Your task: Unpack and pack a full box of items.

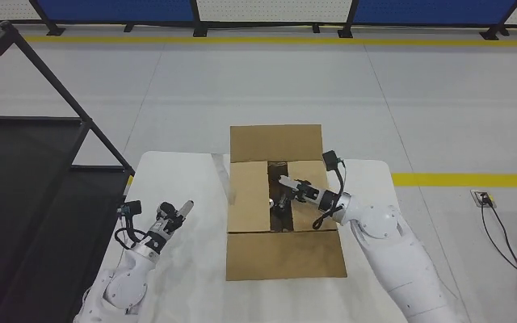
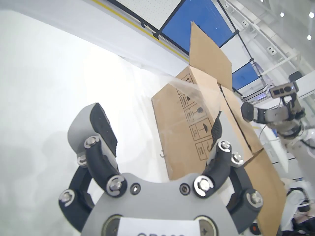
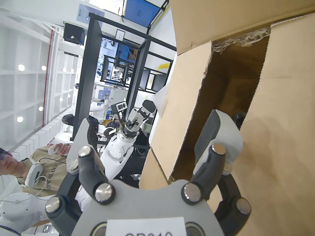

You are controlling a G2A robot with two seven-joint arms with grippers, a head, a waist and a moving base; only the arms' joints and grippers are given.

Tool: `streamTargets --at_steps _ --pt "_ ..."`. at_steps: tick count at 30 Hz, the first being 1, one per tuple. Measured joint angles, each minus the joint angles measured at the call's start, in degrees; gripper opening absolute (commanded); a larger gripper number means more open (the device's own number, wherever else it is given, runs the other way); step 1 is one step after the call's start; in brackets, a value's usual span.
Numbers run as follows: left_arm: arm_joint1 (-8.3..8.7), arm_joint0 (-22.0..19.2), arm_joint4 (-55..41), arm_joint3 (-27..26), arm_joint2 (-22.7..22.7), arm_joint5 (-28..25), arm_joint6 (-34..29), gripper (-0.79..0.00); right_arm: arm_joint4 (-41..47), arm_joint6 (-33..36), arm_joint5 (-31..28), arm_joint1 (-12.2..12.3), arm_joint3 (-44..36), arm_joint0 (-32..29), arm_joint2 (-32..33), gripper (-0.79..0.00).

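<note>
Two empty grippers suggest the unpacking is barely begun: the right gripper (image 1: 283,192) hangs spread wide over the gap between the flaps of the box (image 1: 249,196) at mid-table. The left gripper (image 1: 178,208) is equally agape above the table (image 1: 182,174), off to the side. Whatever fills the box looks yet to come out, then go back in.

A robotics lab or test hall: a pale coated floor (image 1: 323,89) marked with yellow lane lines (image 1: 242,39), blue partition panels (image 1: 113,8) along the far side, black metal frames (image 3: 87,69) and a lamp-lit white ceiling (image 3: 29,74)
</note>
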Motion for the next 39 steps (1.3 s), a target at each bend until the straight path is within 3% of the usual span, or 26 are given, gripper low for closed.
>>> streamTargets --at_steps 7,17,21,23,29,35,39 --pt "-0.74 -10.06 -11.57 9.53 2.25 -2.46 -9.56 0.000 -0.21 -1.03 -2.71 1.75 -6.41 -7.49 5.62 0.000" --pt "-0.77 -10.01 -11.49 9.66 2.30 -2.31 -9.63 0.000 -0.26 -1.08 -2.64 1.75 -6.43 -7.49 5.61 0.000" --pt "-1.60 -13.71 -19.68 12.98 3.45 3.61 -14.11 0.000 -0.05 -2.36 -2.82 1.85 -7.52 -8.14 5.90 0.000" --pt "-1.99 -17.15 -26.09 16.46 4.14 6.64 -18.03 0.000 -0.01 -1.90 -3.47 1.99 -7.56 -8.04 6.13 0.000" --pt "-3.58 -28.09 -30.82 31.02 8.41 11.17 -24.24 0.000 0.08 -0.41 -4.42 2.53 -6.24 -7.30 7.34 0.000" --pt "-6.20 -36.79 -36.34 44.57 12.45 11.01 -29.39 0.000 0.54 -0.35 -5.32 3.07 -4.99 -7.63 8.78 0.000" --pt "-8.00 -40.62 -39.19 50.85 14.06 10.70 -29.86 0.000 0.76 -0.66 -5.55 3.39 -4.77 -8.13 9.57 0.000"
